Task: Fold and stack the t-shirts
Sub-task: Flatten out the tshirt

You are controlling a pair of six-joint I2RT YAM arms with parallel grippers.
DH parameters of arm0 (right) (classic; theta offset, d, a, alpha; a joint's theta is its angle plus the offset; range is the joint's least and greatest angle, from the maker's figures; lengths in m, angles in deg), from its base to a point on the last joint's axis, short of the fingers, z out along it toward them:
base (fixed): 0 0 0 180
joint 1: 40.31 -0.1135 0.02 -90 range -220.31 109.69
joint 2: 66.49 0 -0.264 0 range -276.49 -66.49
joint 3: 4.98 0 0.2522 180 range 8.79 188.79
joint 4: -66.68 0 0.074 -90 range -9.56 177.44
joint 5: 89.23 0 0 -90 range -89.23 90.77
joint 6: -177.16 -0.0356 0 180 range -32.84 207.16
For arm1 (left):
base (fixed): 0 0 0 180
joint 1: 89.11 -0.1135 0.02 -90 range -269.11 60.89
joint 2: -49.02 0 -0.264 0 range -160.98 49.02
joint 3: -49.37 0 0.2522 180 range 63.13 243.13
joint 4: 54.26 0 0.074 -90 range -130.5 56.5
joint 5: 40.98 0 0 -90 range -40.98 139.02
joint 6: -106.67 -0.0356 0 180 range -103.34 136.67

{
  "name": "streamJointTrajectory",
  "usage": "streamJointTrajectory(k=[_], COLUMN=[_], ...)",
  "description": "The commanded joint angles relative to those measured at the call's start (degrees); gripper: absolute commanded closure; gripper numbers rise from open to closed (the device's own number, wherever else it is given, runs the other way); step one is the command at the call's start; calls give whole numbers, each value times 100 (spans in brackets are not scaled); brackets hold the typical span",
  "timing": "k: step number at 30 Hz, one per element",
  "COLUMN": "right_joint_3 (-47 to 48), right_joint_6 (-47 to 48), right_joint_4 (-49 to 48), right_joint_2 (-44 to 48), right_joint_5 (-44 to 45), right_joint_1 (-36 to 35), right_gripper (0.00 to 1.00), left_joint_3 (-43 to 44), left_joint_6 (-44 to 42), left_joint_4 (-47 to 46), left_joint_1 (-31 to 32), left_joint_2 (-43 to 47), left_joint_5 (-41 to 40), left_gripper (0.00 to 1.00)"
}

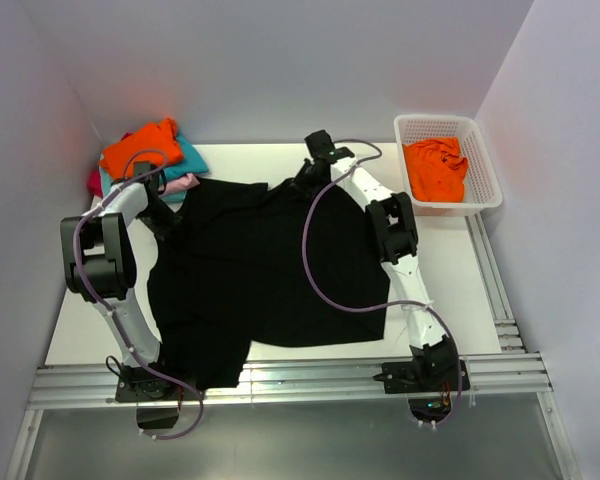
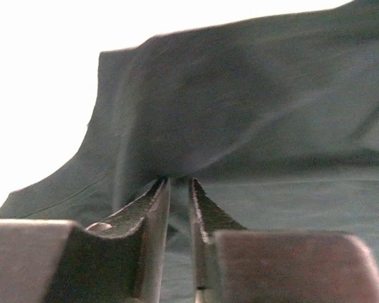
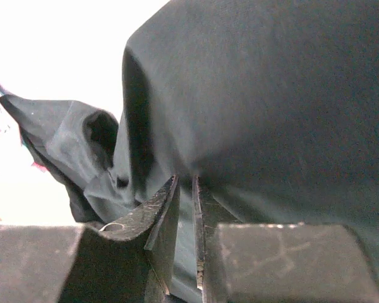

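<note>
near edge of worktop (image 1: 440, 260): two arm bases bolted side by side, both arms reaching away over the cloth.

mid worktop: black t-shirt (image 1: 270, 270), large, spread mostly flat, hem toward the right, left half rumpled, collar end at the left side.

far left edge of the black t-shirt: left tool (image 2: 178, 180), low over the cloth, fingers (image 2: 153, 208) a narrow slit apart, tips against a raised fold of black fabric; cannot tell whether any cloth is caught between them.

far edge of the shirt's body: right tool (image 3: 185, 178), fingers (image 3: 164, 211) likewise a narrow slit apart, tips at a humped ridge of the same shirt; cannot tell whether cloth is pinched.

far left corner: stack of folded shirts, orange t-shirt (image 1: 140, 148) on top, teal t-shirt (image 1: 192, 155) beneath, pink t-shirt (image 1: 180, 183) at the near side touching the black one, magenta t-shirt (image 1: 95, 180) at the left edge.

far right corner: white lattice basket (image 1: 485, 170), crumpled orange cloth (image 1: 435, 168) inside.
</note>
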Motion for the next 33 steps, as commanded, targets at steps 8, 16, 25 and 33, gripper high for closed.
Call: streamJointTrajectory(k=[8,16,25,33], right_joint_3=[-642,-1616,-2822,-2769], right_joint_6=[1098,1432,1608,1986], right_joint_4=[901,1209,875,1315], right_joint_2=[1999,2914,3161,3318], right_joint_5=[1352,1696,1283,1440], right_joint_1=[909,1041,673,409], right_gripper=[77,88,73,77], left_joint_3=[1388,2187,3567,4938], left_joint_6=[28,309,379,880], left_joint_4=[79,324,361,-703], left_joint_1=[501,976,574,-17], left_joint_2=[-356,-838,-1453,-2674], left_joint_5=[398,468,239,1425], left_gripper=[57,50,51,53])
